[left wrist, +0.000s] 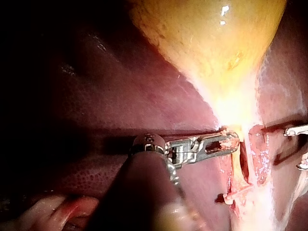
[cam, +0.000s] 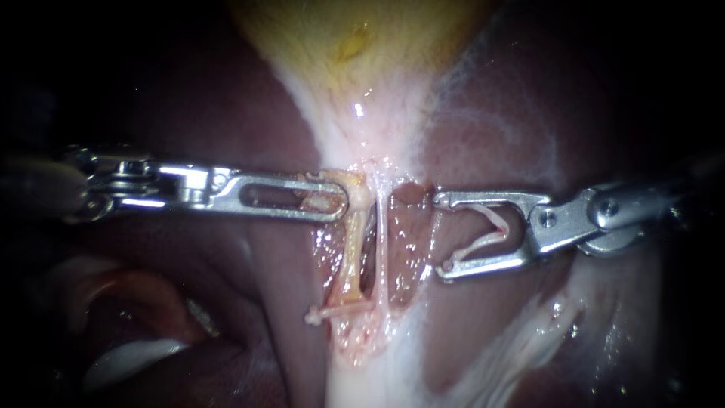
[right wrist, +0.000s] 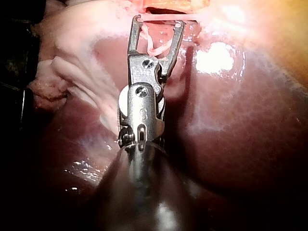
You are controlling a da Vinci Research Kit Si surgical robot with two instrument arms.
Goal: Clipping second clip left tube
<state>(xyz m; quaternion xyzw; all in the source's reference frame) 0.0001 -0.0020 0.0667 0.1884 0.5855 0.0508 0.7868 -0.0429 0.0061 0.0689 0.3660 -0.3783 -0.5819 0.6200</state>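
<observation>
Two tubes run down from the yellow gallbladder in a dissected window. The left tube is thick and yellowish. The right tube is a thin pale strand. My left instrument comes in level, its slotted jaws shut on tissue at the top of the left tube; the left wrist view shows the same grip. My right instrument stands to the right of both tubes, apart from them. Its jaws are wide apart, and a pale V-shaped clip between them touches both jaws.
Dark red liver surrounds the window on both sides. Pale fatty strands lie below my right instrument. Pinkish folds sit low on the left. Raw tissue separates the right tube from the clip's open end.
</observation>
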